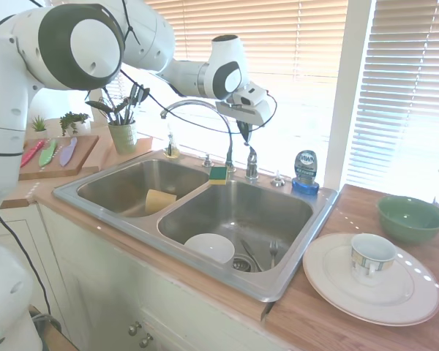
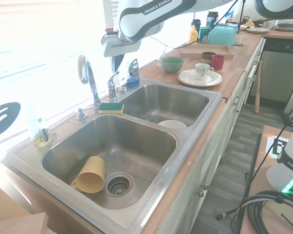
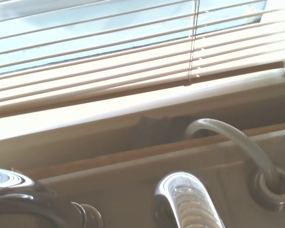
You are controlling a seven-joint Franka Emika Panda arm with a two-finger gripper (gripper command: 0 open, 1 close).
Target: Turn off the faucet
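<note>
The faucet (image 1: pixel 197 104) is chrome, and its tall arched spout (image 2: pixel 88 73) rises behind the divider of the double sink (image 1: pixel 293 274). Its small lever handle (image 1: pixel 252 162) stands just to the side of the spout base and also shows in the second exterior view (image 2: pixel 112 87). My gripper (image 1: pixel 242 135) hangs pointing down with its fingertips right at the handle, seemingly touching it. Its dark fingers look shut with nothing between them (image 2: pixel 115 68). The wrist view shows the handle's rounded chrome top (image 3: pixel 185 202) close below. I see no water stream from the spout.
A blue soap bottle (image 1: pixel 306 170) stands just beyond the handle, near the window blinds. A green-yellow sponge (image 2: pixel 111 107) lies at the spout base. A yellow cup (image 2: pixel 90 174) and a white bowl (image 1: pixel 209 247) sit in the basins. A plate (image 1: pixel 329 281) and a green bowl (image 1: pixel 411 218) are on the counter.
</note>
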